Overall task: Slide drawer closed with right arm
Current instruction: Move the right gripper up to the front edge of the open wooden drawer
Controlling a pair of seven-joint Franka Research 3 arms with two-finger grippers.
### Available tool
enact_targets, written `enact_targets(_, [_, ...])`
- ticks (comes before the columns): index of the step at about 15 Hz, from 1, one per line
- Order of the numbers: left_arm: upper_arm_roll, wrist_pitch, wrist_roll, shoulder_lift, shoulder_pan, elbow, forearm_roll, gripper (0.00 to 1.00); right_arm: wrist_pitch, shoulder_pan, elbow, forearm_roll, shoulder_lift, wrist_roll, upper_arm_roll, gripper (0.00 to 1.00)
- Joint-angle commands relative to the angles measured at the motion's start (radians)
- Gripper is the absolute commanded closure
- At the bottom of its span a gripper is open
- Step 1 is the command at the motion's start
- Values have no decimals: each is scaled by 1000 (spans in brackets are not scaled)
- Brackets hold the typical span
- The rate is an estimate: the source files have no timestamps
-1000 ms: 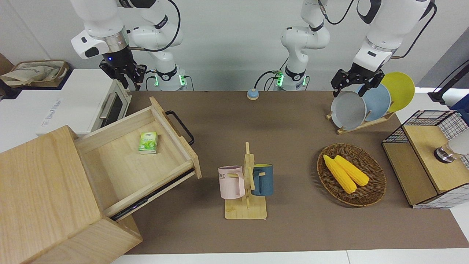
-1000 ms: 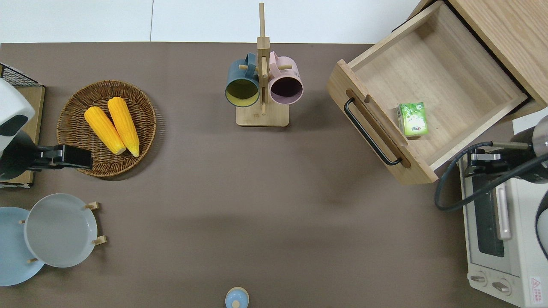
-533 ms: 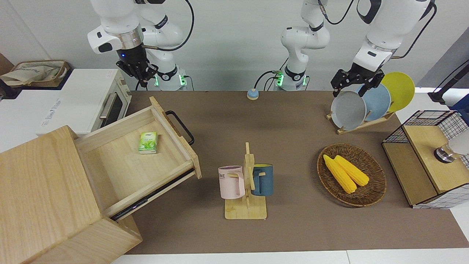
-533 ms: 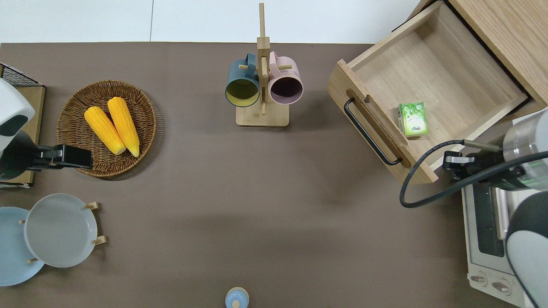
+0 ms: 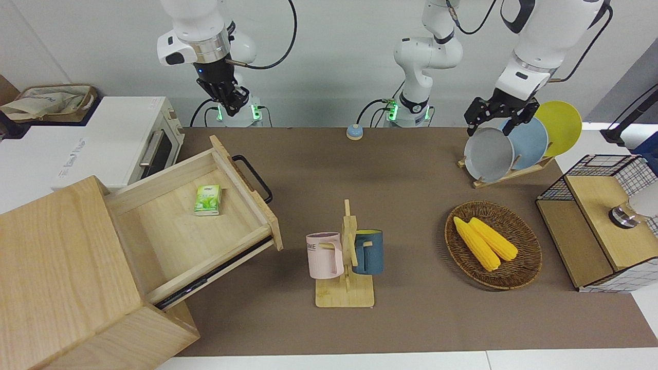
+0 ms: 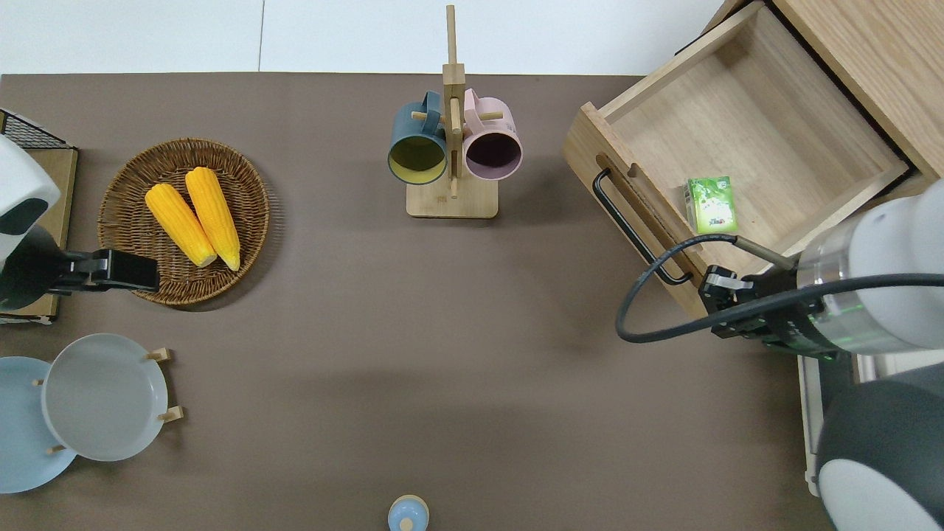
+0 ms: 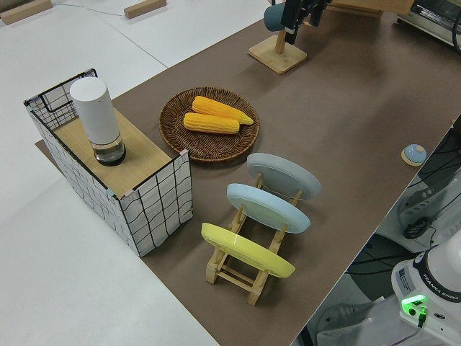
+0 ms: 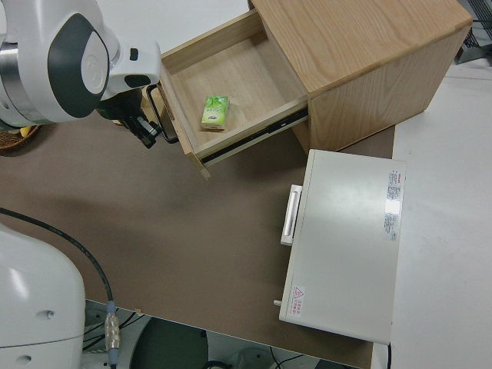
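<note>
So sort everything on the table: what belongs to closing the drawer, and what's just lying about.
Job: drawer, its black handle, right gripper.

Lying about: green packet in the drawer, toaster oven, mug rack, corn basket, plate rack, wire-grid box, parked left gripper.

On the brown desk [image 6: 354,354], the mug stand [image 6: 452,195] sits between corn basket [image 6: 184,221] and wooden drawer box [image 6: 870,66].

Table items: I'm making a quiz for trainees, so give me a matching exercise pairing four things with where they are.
Things:
1. green carton
2. two yellow corn cobs
3. dark blue mug
4. grey round plate

Places:
a. wooden peg stand
b. open pale-wood drawer
c. wooden slotted rack
d. round wicker basket

Pairs: 1-b, 2-d, 3-a, 4-c
</note>
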Motion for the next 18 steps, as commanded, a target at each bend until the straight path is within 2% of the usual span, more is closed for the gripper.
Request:
enact_targets(1, [4, -14, 1, -8, -4, 2, 13, 2, 53, -20, -57, 71, -25, 115, 40, 1000])
enact_targets(2, [4, -14, 1, -8, -4, 2, 13, 5, 76, -20, -69, 84, -25, 149, 44, 1000])
enact_targets(4, [4, -14, 1, -8, -4, 2, 13, 5, 116, -20, -92, 90, -25, 213, 80, 1000])
enact_targets(6, [4, -14, 1, -8, -4, 2, 13, 5, 145, -20, -109, 92, -21, 275, 103, 1000])
enact_targets(11, [4, -14, 1, -8, -4, 2, 13, 5, 202, -17, -132, 93, 4, 379, 149, 1000])
enact_targets(18, [4, -14, 1, -8, -4, 2, 13, 2, 242, -6, -137, 93, 68, 435, 154, 1000])
